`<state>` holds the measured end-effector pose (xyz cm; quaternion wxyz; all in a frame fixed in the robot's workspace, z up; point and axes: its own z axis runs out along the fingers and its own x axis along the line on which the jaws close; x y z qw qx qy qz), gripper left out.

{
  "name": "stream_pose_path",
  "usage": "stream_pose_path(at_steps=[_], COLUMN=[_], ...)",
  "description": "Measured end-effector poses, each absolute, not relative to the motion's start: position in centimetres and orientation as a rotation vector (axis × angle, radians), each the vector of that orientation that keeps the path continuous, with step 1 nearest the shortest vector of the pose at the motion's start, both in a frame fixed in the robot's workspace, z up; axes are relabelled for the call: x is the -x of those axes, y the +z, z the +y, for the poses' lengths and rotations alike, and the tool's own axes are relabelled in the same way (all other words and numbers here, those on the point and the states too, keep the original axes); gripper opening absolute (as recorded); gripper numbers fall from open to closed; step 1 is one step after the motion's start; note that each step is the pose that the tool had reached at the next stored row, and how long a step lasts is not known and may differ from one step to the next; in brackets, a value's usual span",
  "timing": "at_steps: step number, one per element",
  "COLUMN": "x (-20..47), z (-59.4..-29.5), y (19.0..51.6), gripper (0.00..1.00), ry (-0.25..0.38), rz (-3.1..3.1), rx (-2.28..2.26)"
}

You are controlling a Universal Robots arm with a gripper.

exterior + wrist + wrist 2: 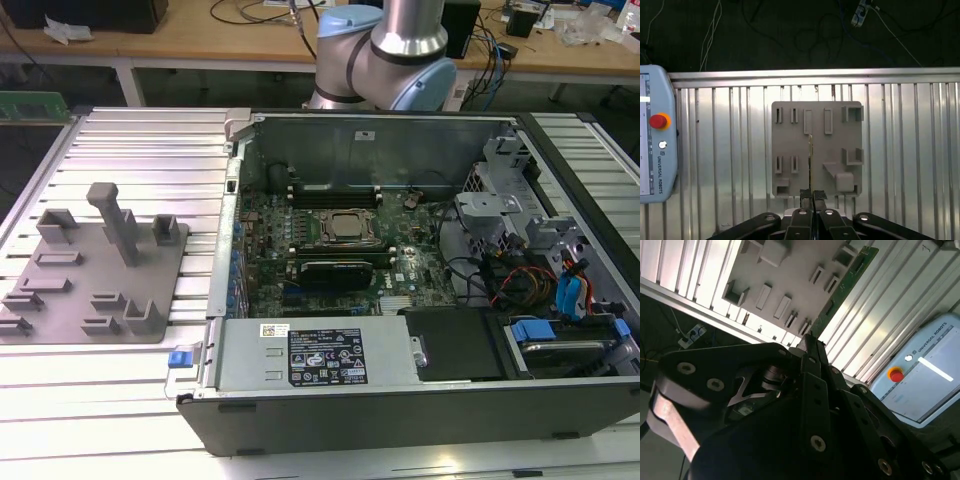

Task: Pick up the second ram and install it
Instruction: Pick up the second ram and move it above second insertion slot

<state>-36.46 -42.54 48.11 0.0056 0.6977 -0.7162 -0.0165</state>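
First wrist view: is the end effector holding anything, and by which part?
Yes: the second ram, pinched by the end effector at one end, the rest projecting past the fingertips.

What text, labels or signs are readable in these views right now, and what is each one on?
Control tablet: brand lettering along its edge, left unquoted; screen text too blurred to read.
Label on the power supply: print too small to read.
Memory stick held in the gripper: no legible print.
No other text shows.

open computer case beside grey holder plate.
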Motion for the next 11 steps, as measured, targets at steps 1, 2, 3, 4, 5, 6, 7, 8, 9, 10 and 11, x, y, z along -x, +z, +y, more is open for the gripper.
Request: stream_pose_path(at_steps=[1, 2, 3, 4, 5, 6, 7, 8, 9, 10, 11], x=[36.2, 35.9, 35.0, 34.4, 34.1, 33.9, 33.4, 33.1, 32.6, 32.2, 32.0], z=[-42.5, -42.5, -42.5, -42.5, -42.5, -42.5, -42.5, -42.5, -42.5, -42.5, -42.5], y=[48.1, 48.1, 48.1, 48.1, 48.1, 48.1, 48.1, 48.0, 48.0, 48.0, 48.0], gripper=[0.09, 0.09, 0.09, 0.09, 0.09, 0.09, 0.09, 0.09, 0.09, 0.09, 0.09], ry=[-0.052, -0.052, -0.052, -0.052, -0.052, -0.052, -0.052, -0.052, -0.052, -0.052, -0.052], rz=[-2.242, -2.242, -2.242, -2.242, -2.242, -2.242, -2.242, -2.242, -2.242, -2.242, -2.242], rx=[-2.184, -2.184, -2.184, -2.184, -2.184, -2.184, -2.184, -2.184, -2.184, -2.184, -2.184])
